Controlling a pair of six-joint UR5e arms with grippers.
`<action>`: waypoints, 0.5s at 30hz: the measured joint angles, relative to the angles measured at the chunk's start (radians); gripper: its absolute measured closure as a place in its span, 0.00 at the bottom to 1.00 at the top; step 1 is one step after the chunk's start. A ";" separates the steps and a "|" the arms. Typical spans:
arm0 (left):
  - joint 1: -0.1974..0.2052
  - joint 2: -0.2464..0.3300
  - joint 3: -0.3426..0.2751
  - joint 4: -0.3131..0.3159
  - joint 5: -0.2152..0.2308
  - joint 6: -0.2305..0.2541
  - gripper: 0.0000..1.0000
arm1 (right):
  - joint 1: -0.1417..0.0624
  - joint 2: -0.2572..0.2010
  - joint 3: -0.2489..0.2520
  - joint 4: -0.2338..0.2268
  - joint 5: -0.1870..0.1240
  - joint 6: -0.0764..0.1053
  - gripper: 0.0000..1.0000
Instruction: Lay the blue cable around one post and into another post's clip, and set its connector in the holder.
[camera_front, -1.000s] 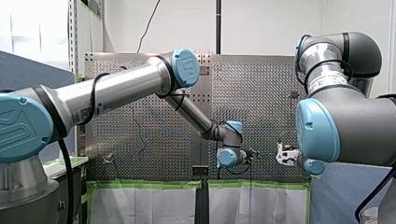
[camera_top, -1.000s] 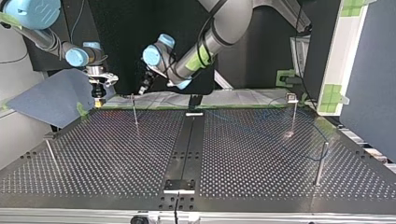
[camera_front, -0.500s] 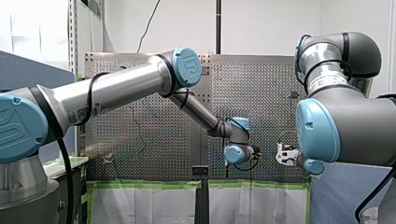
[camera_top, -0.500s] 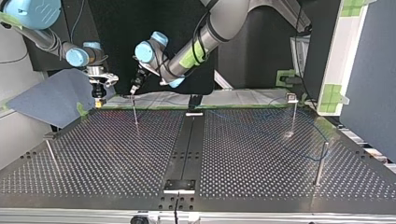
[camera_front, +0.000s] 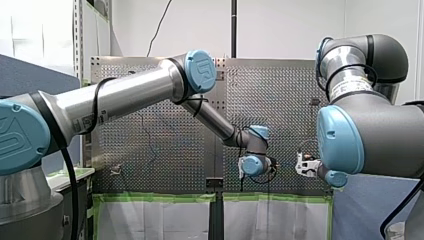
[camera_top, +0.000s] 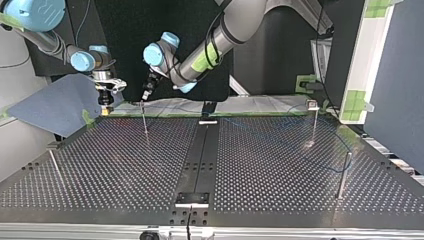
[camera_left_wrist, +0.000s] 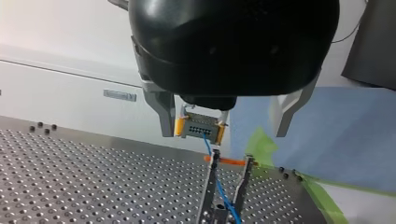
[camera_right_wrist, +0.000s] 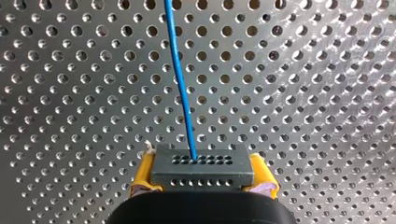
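Right up close, my right end effector (camera_right_wrist: 203, 181) has its yellow pads clamped on the small grey plastic connector block (camera_right_wrist: 201, 161). The thin blue cable (camera_right_wrist: 180, 74) runs out of the block's face over the shiny perforated metal table (camera_right_wrist: 303, 93). I'd say the block is the place to hold, since it's rigid and flat-sided. The cable looks light and floppy, so it'll sag and probably snag if tugged.

A bit further out, my left end effector (camera_left_wrist: 223, 133) has its metal fingers (camera_left_wrist: 164, 114) spread wide with nothing in them. It hovers just above a thin metal post (camera_top: 144, 120), and the cable drops close by there in the left wrist view.

Beyond that, more posts stand well apart, including a clip-topped post (camera_top: 313, 106). There's a black rail (camera_top: 200, 150) down the table's middle, green tape (camera_front: 160, 197) along its edge, a blue-grey panel (camera_top: 55, 107) beside it and a white wall (camera_front: 280, 25) behind.
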 joint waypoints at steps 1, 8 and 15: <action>0.000 0.000 -0.001 -0.001 -0.003 0.000 0.01 | 0.000 0.000 0.000 -0.001 0.000 0.001 0.90; 0.000 0.000 -0.004 -0.005 -0.017 0.001 0.01 | 0.002 0.000 0.000 -0.002 -0.001 0.006 0.90; 0.000 0.000 -0.009 -0.008 -0.024 0.001 0.01 | 0.005 0.000 0.001 -0.002 -0.001 0.006 0.90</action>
